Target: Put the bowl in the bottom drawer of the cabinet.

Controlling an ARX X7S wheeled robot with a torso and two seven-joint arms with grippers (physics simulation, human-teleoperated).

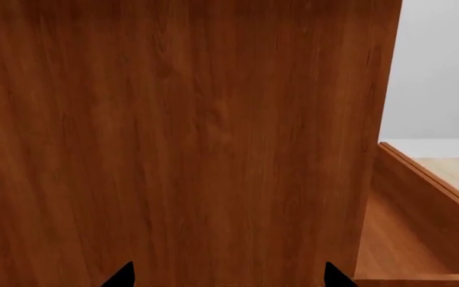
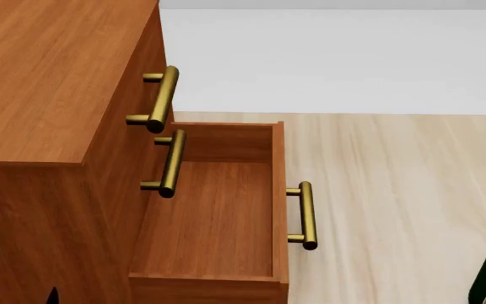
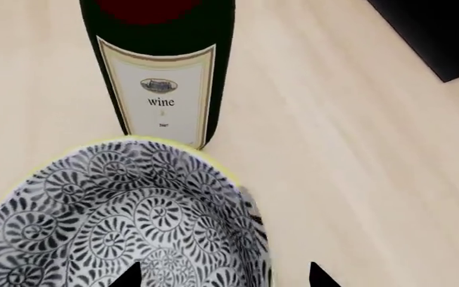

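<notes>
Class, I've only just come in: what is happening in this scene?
A two-armed robot is putting a bowl away. The bottom drawer of the cabinet is pulled open and looks empty. The bowl sits on the pale wooden surface beside a wine bottle, with the right claw right over it. The left claw faces the cabinet's side.

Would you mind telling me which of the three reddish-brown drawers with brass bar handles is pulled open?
The bottom drawer: it juts out, empty interior exposed, while both drawers above sit closed.

Bright, even, shadowless, sharp renders
</notes>
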